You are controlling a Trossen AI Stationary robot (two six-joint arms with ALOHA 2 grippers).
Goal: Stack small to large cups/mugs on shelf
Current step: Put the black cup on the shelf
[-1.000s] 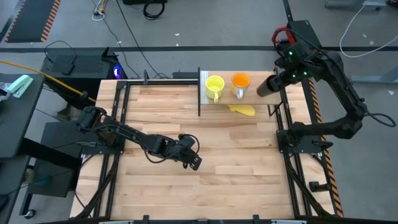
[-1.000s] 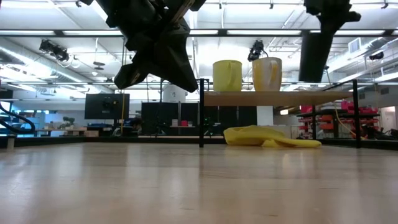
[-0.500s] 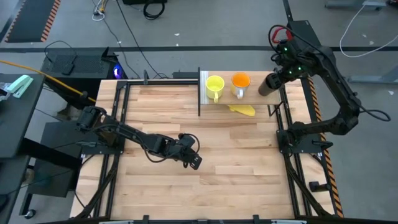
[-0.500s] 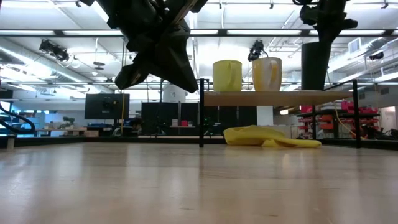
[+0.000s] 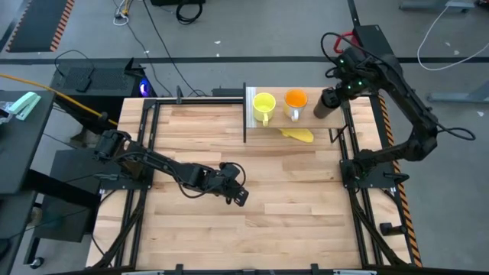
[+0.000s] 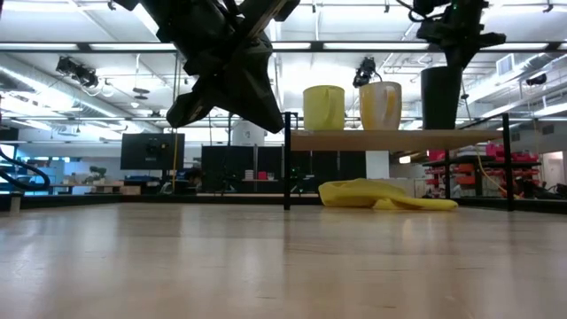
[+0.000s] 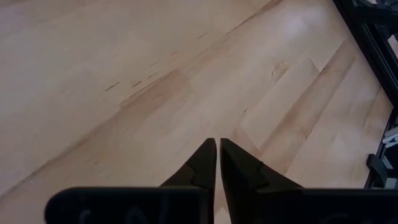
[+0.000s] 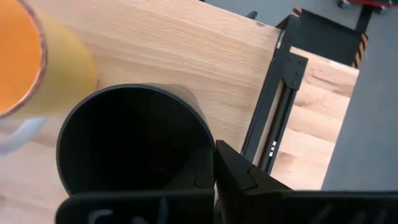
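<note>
Low view: the right gripper [image 6: 454, 49] is clamped on the black cup's [image 6: 440, 97] rim, cup upright on the shelf [image 6: 394, 139] just beside the orange mug [image 6: 380, 105], yellow mug [image 6: 323, 107] beyond it. The left gripper [image 5: 238, 195] hangs pinched closed over the surface [image 5: 290, 191], well apart from the shelf.

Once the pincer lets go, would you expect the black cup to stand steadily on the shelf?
Probably steady: the black cup looks stiff and upright on the shelf. Being tall and narrow, it may tip if nudged. It stands near the shelf's end, so a push could drop it.
</note>
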